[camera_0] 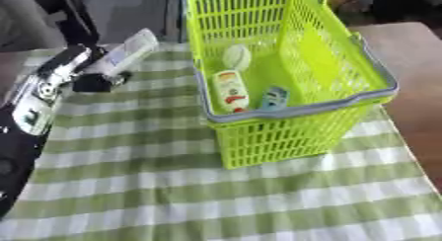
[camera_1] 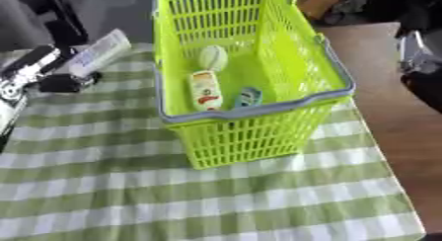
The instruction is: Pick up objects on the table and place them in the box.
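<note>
A lime-green basket (camera_0: 298,111) with a grey rim stands on the checked cloth, right of centre. Inside it lie a pale round item (camera_0: 236,56), a white bottle with an orange and red label (camera_0: 230,91) and a small blue item (camera_0: 274,98). My left arm comes in from the left edge. My left hand (camera_0: 93,81) is at the cloth's far left, its dark fingers curled at the lower end of a white tube (camera_0: 129,51) that points up and away to the right. A silver and black part of my right arm (camera_1: 416,55) shows at the right edge, over the brown table.
The green and white checked cloth (camera_0: 224,195) covers the table in front of the basket. Bare brown tabletop (camera_1: 393,111) lies to the right of the cloth. Dark shapes stand beyond the far edge.
</note>
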